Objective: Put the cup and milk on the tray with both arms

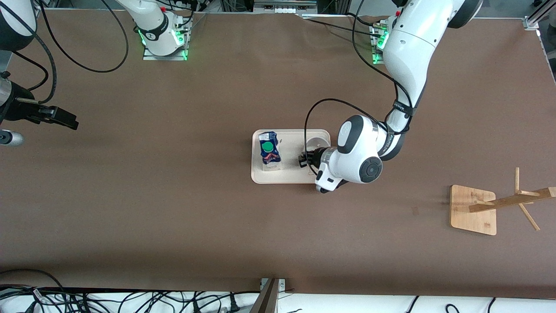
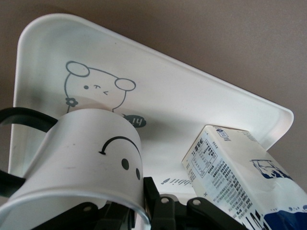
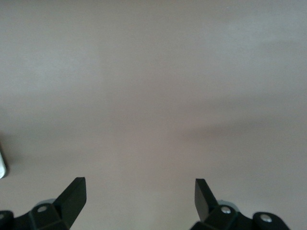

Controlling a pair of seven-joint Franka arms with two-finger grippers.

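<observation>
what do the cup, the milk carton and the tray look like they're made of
Cup: looks like white enamelled metal, judging by its thin wall and pale rolled rim; could be ceramic.
Milk carton: coated paperboard with folded edges and dense print, plus a green cap, probably plastic.
Tray: smooth, matte cream surface with a moulded raised rim, likely plastic or melamine.

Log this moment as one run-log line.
milk: on tray | cup: on tray, gripped by left gripper | right gripper: open, waiting over bare table
</observation>
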